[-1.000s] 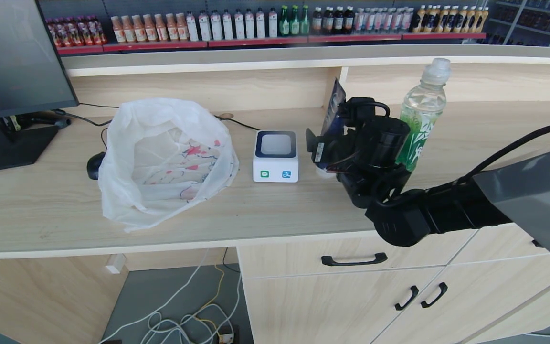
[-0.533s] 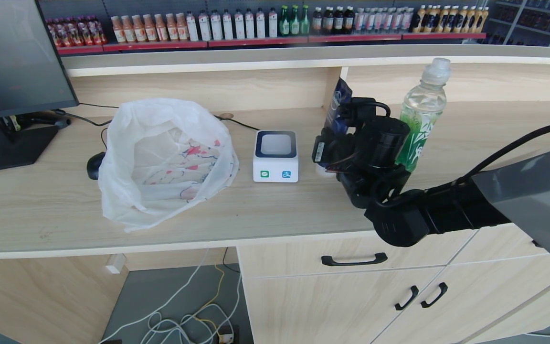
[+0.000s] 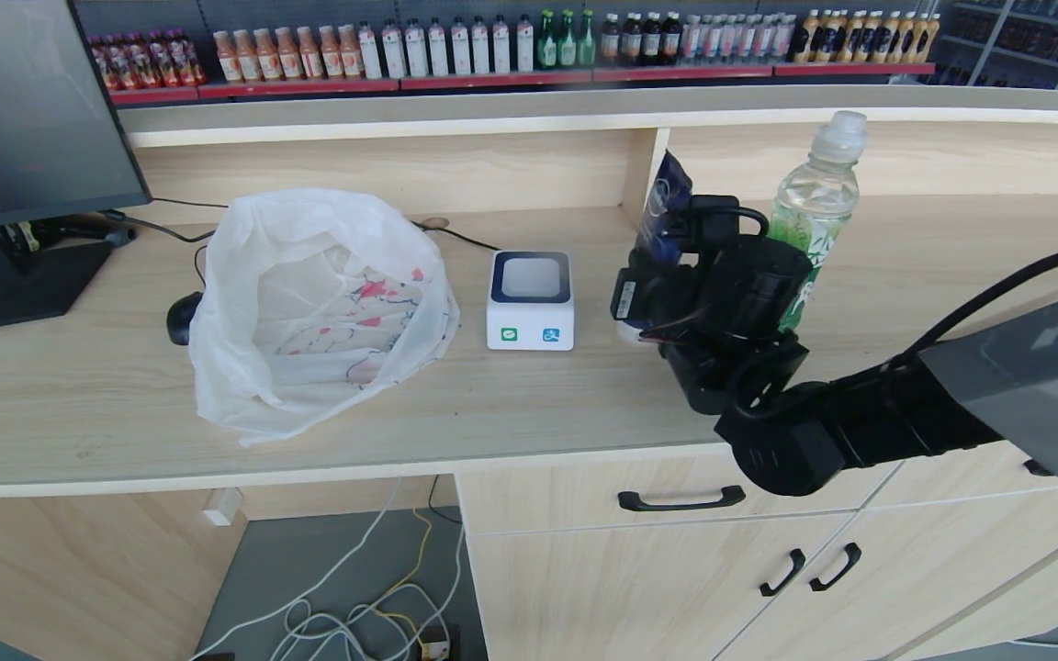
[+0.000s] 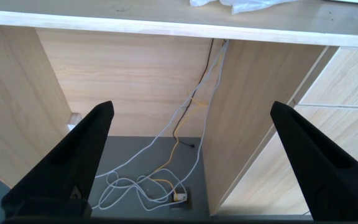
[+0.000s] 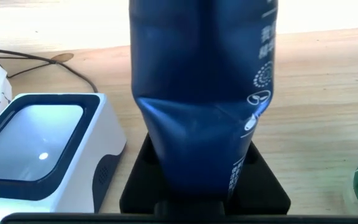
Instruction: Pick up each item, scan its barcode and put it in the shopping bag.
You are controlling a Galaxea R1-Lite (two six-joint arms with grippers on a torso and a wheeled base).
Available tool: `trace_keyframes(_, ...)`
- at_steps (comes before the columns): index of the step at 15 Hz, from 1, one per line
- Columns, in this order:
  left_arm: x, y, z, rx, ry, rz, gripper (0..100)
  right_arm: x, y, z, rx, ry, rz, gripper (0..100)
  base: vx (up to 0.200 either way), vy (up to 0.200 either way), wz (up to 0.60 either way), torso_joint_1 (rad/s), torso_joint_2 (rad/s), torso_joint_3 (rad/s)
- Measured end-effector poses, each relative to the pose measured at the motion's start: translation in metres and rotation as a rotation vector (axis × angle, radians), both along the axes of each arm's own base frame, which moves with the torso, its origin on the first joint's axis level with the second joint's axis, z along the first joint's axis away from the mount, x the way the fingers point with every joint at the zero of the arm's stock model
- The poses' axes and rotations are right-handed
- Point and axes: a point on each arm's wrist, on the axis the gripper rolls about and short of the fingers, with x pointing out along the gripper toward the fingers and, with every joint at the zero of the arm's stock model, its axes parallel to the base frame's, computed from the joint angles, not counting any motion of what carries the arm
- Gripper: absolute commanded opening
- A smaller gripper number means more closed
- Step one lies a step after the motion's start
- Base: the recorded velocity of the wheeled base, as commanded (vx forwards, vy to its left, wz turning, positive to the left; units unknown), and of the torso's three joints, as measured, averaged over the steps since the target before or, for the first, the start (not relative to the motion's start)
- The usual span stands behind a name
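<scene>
Holding a dark blue pouch tight, the right gripper sits just beside the white scanner box. I think nothing is scanned yet. The green drink bottle waits on the counter, and the shopping bag looks empty.

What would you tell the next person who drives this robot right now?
Left end effector: open, empty, low before the counter.
Right end effector: shut on the blue pouch, upright beside the scanner.
Shopping bag sits open on the counter; bottle stands right of the pouch.
Done: pouch gripped.
Left: scan and bag it, then the bottle.
</scene>
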Motion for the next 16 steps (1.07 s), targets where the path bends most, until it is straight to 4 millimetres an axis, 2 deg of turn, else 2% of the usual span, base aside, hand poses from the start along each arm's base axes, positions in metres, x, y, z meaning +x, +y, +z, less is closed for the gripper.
trace_keyframes(3,0.0,0.0,0.0,0.0,0.0,0.0,100,-0.02,-0.008,0.0,-0.009,0.003,0.009,0,0.0,0.0,0.0,0.0,0.0,0.0)
trace_keyframes(7,0.0,0.0,0.0,0.0,0.0,0.0,100,-0.054,-0.002,0.02,-0.034,-0.094,0.059,0,0.0,0.0,0.0,0.0,0.0,0.0)
trace_keyframes(9,0.0,0.0,0.0,0.0,0.0,0.0,100,-0.069,-0.003,0.024,-0.029,-0.117,0.076,0,0.0,0.0,0.0,0.0,0.0,0.0)
trace_keyframes(16,0.0,0.0,0.0,0.0,0.0,0.0,100,-0.149,-0.013,0.006,-0.043,-0.108,0.212,0,0.0,0.0,0.0,0.0,0.0,0.0)
